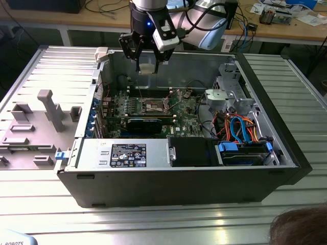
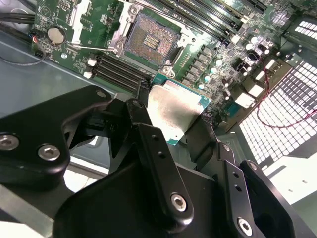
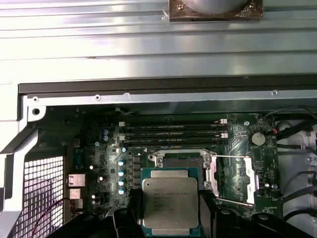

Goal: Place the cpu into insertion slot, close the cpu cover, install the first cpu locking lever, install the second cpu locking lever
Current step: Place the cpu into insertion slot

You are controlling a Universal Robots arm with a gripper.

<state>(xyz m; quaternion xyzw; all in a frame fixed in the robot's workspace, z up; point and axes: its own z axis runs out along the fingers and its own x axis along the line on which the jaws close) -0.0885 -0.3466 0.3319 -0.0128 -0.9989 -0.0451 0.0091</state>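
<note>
My gripper [image 1: 147,65] hangs over the open computer case, shut on the cpu [image 1: 146,69]. In both wrist views the cpu [image 2: 176,111] [image 3: 171,203] is a flat square chip with a dull silver top and a green edge, pinched between the black fingers [image 2: 148,144]. The insertion slot [image 1: 153,105] [image 2: 151,42] [image 3: 182,161] lies open below it on the green motherboard [image 1: 181,115], empty and dark. Beside the slot, the silvery cpu cover [image 3: 249,179] is swung open. Two thin locking levers [image 3: 229,157] stand free beside the slot.
Case walls [image 1: 173,178] surround the board. A black card [image 1: 145,123] and the labelled power supply [image 1: 127,154] sit in front of the slot. On the exterior view's right are a drive cage [image 1: 230,94] and blue and orange cables [image 1: 240,130]. On its left stands a grey fixture tray [image 1: 41,117].
</note>
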